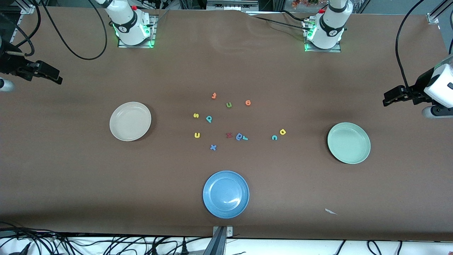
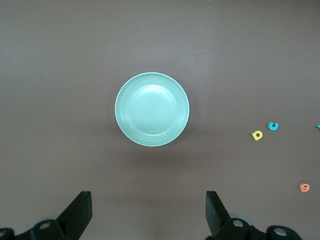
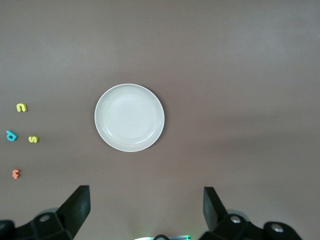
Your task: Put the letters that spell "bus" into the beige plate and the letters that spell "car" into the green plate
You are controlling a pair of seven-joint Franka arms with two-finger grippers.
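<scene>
The beige plate [image 1: 130, 121] [image 3: 129, 117] lies empty toward the right arm's end, the green plate [image 1: 349, 142] [image 2: 152, 109] empty toward the left arm's end. Between them lie the yellow "s" [image 1: 196, 115] [image 3: 33, 139], teal "b" [image 1: 209, 119] [image 3: 11, 135], yellow "u" [image 1: 197, 135] [image 3: 21, 107], teal "r" [image 1: 245, 138], teal "c" [image 1: 274, 137] [image 2: 273, 126] and yellow "a" [image 1: 282, 132] [image 2: 257, 135]. My right gripper [image 1: 57, 78] [image 3: 145, 207] hangs open and empty high by the beige plate. My left gripper [image 1: 386, 100] [image 2: 148, 210] hangs open and empty high by the green plate.
A blue plate [image 1: 226, 194] sits nearer the front camera. Among the letters are a green "u" [image 1: 229, 105], two orange letters [image 1: 213, 95] [image 1: 248, 102], a red letter [image 1: 229, 135], a blue round-bowled letter [image 1: 239, 136] touching the "r", and a blue "x" [image 1: 213, 147].
</scene>
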